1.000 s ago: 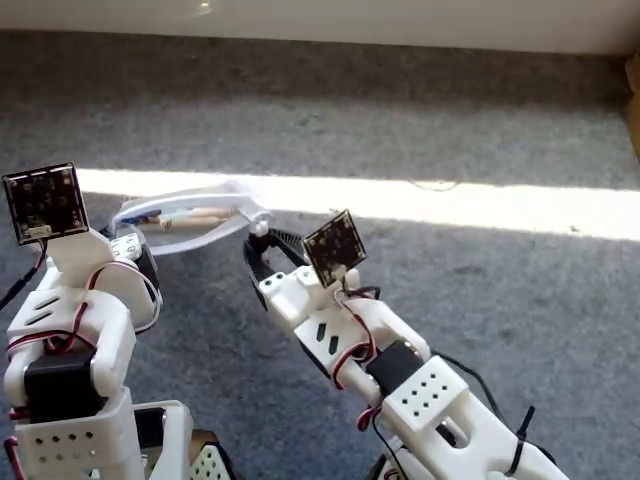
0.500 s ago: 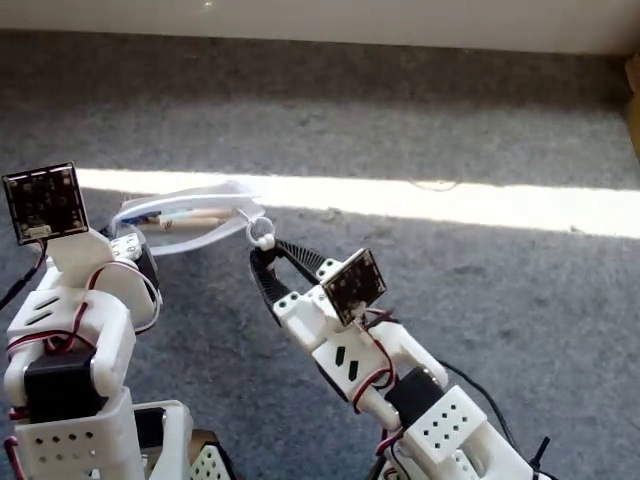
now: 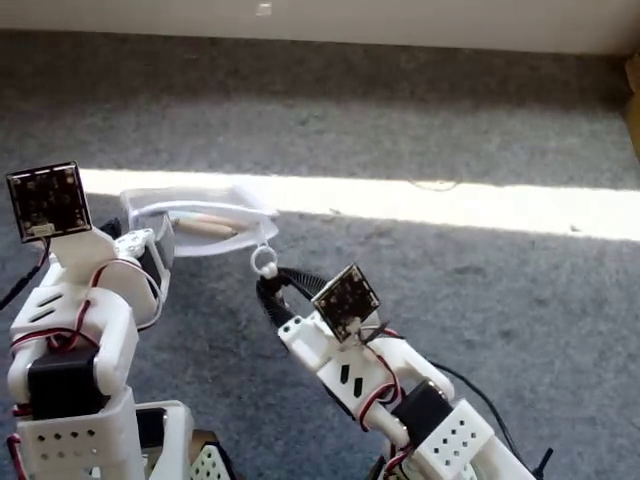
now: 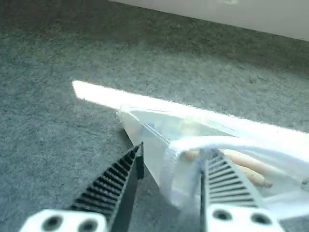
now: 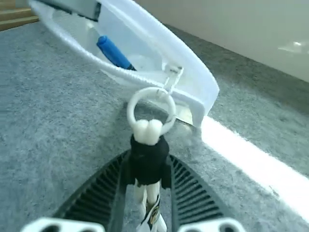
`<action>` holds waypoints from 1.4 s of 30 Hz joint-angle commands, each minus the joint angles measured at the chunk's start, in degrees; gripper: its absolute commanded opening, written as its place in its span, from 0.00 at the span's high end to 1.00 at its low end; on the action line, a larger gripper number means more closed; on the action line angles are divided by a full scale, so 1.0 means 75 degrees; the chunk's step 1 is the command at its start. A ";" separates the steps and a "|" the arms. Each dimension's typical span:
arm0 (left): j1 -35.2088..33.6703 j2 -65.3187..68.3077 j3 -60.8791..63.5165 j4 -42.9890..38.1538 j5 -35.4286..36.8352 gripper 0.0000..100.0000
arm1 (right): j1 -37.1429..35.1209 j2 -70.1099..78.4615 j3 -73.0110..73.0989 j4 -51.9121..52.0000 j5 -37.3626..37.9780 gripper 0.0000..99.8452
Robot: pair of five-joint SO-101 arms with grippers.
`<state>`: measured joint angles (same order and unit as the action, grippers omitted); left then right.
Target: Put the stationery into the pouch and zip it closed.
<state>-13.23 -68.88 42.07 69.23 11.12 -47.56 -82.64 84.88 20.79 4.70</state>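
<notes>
Pinching the pouch's (image 5: 161,50) zipper pull (image 5: 147,137), right end effector (image 5: 147,163) is nearly closed.

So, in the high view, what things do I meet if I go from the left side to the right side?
left arm's camera board → pouch → right arm's camera board

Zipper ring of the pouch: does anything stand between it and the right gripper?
Nothing visible does. The right gripper is shut on the black tab attached to the zipper ring of the pouch.
</notes>
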 commanded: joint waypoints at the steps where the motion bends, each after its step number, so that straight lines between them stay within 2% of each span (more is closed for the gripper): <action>1: 0.0721 -0.0041 0.0029 -0.0715 -0.0023 0.80 | -0.0346 -0.0686 -0.0053 0.0498 0.0176 0.99; 8: 0.2022 -0.0053 0.0838 -0.2391 -0.0047 0.81 | -0.0428 -0.1846 -0.0041 0.1108 0.0551 0.99; 12: 0.2737 -0.0041 0.1166 -0.2884 -0.0258 0.81 | -0.0428 -0.2127 -0.0041 0.1260 0.0563 0.99; 20: 0.3768 -0.0041 0.1155 -0.2884 -0.0926 0.81 | -0.0416 -0.2163 -0.0029 0.1295 0.0563 0.99; 29: 0.4366 -0.0041 0.1178 -0.2860 -0.1102 0.80 | -0.0381 -0.2233 -0.0006 0.1295 0.0563 0.99; 32: 0.4577 -0.0041 0.1190 -0.2860 -0.1442 0.81 | -0.0369 -0.2233 -0.0006 0.1295 0.0563 0.99; 42: 0.4695 -0.0076 0.1541 -0.2895 -0.1688 0.81 | 0.0158 -0.2233 -0.0006 0.1260 0.0563 0.99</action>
<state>20.97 -68.97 52.53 48.48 -0.92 -47.21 -97.93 85.49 30.46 8.31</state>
